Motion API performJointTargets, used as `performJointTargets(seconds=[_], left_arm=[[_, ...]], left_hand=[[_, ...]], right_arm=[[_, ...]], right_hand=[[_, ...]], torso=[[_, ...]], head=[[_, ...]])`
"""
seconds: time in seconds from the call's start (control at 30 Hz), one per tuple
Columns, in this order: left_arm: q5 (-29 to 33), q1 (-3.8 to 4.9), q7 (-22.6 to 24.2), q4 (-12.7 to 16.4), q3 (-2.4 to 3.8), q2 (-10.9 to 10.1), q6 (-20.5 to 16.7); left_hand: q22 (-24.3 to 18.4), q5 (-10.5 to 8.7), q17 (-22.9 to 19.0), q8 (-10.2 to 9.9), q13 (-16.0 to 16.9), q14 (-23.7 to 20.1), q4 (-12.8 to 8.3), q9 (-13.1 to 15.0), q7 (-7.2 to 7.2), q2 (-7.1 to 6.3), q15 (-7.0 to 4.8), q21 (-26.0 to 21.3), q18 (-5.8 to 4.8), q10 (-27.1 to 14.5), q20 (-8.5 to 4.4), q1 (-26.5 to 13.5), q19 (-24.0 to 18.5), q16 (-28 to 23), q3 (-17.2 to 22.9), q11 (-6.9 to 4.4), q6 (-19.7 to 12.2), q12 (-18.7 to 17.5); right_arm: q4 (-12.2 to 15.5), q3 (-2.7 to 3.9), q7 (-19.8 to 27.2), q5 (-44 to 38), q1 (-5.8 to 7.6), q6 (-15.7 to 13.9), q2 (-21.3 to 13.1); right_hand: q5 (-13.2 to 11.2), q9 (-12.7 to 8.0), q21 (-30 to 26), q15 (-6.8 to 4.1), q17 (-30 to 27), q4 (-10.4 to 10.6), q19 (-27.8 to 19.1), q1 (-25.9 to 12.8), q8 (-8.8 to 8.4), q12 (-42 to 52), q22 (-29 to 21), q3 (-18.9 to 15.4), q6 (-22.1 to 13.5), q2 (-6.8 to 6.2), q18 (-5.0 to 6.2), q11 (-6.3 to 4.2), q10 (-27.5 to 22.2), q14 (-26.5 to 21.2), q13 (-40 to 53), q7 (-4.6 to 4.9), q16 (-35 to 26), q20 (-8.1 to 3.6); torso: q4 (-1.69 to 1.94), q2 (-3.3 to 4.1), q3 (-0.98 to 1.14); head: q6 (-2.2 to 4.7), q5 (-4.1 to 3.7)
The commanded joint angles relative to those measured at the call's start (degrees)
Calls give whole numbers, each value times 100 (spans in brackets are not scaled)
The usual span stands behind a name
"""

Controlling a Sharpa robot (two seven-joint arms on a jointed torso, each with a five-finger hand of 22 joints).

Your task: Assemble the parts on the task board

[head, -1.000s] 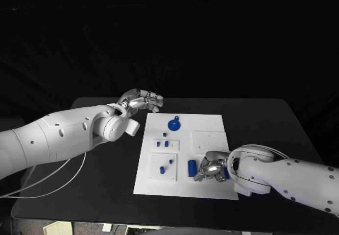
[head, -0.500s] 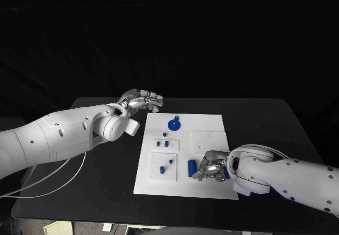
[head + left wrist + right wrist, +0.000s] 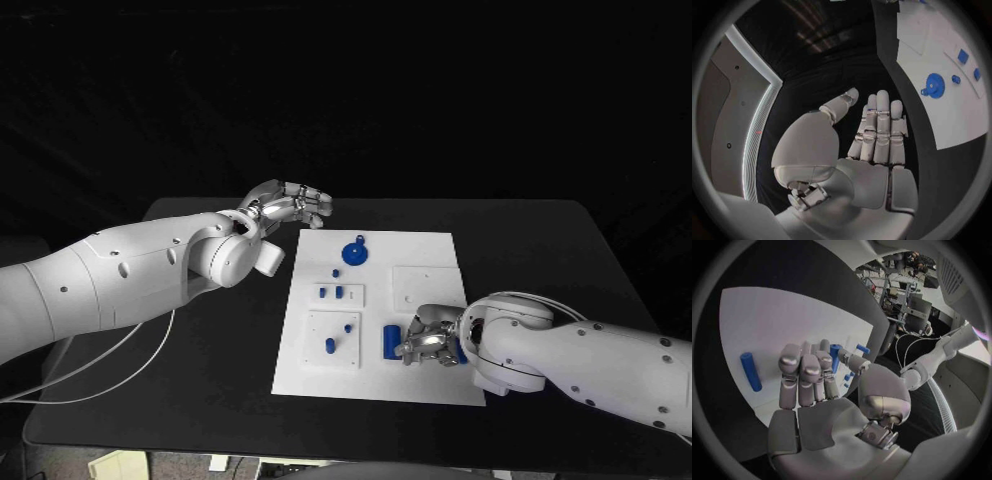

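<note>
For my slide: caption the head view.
Right hand beside a blue cylinder on the task board; left hand hovers off-board.

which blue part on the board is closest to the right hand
The long blue cylinder lying flat at the board's near end, just beside the right hand. The round gear-like part and the small pegs lie farther up the board.

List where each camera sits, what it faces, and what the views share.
Head view: above, facing down at the task board; both arms enter.
Left wrist view: behind the left hand, facing past its fingers to the board's blue gear.
Right wrist view: behind the right hand, over a blue cylinder.
All views share the board.
</note>
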Motion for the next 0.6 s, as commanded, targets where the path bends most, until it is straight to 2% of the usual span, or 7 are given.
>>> performJointTargets(seconds=[0.03,0.13,0.2,0.23,0.33,0.43,0.6], left_arm=[[30,4,32,15,4,5,59],[30,4,33,14,4,4,57],[30,4,31,16,4,0,58],[30,4,31,16,4,-3,57],[30,4,32,15,4,-2,58],[30,4,32,12,4,-4,53],[30,4,29,11,3,-5,60]], left_hand=[[8,10,8,28,7,44,36,-7,0,12,14,-21,115,-32,2,-43,47,-30,14,-2,-43,-19],[8,10,10,28,7,44,36,-7,-1,12,14,-21,115,-32,2,-42,47,-31,14,-2,-43,-19],[9,11,11,28,7,44,36,-7,-1,13,14,-22,115,-32,2,-41,47,-31,15,-2,-43,-19],[9,11,12,29,7,44,36,-7,-1,13,14,-22,115,-32,2,-40,47,-32,16,-2,-43,-19],[10,12,14,29,7,44,35,-7,-1,13,14,-23,115,-32,2,-39,47,-33,16,-2,-43,-19],[11,12,15,29,7,45,35,-8,-1,13,14,-23,115,-32,2,-38,48,-34,16,-2,-43,-19],[12,13,18,30,7,45,36,-8,-1,15,14,-24,115,-32,2,-37,48,-36,17,-2,-43,-19]], right_arm=[[19,-1,11,-92,-5,23,-1],[28,-1,35,-54,-5,39,-25],[35,-1,39,-29,-5,41,-39],[39,-1,37,-29,-5,36,-44],[59,-1,43,-7,-5,5,-81],[82,-1,110,63,-5,-94,-147],[184,6,544,405,-4,-422,-357]], right_hand=[[-7,3,37,-31,13,29,-6,6,24,-14,30,154,32,56,334,-5,40,7,11,7,-15,-12],[-8,8,55,-28,18,-60,-1,25,28,-9,41,204,29,-60,334,-3,43,10,18,9,-11,-12],[-9,13,67,-26,20,-169,6,44,32,-7,46,197,26,-188,334,-1,45,13,22,11,-10,-12],[-8,17,77,-25,21,-268,14,69,36,-3,49,156,26,-264,334,1,48,16,25,12,-7,-13],[11,20,79,-16,17,-601,25,139,43,-7,40,-134,26,-329,334,4,57,28,28,20,-18,0],[26,15,71,-16,15,-699,25,129,40,-14,32,-294,24,-445,334,9,57,32,28,18,-25,7],[20,-5,45,-7,7,-772,32,167,-21,-26,7,-531,-95,-773,334,30,45,35,27,43,-44,-9]], torso=[[0,1,-1],[0,0,-1],[-2,0,0],[-3,1,1],[-4,0,2],[-2,0,4],[-8,0,4]], head=[[-2,1],[3,3],[0,4],[-2,4],[4,8],[12,-3],[23,-8]])
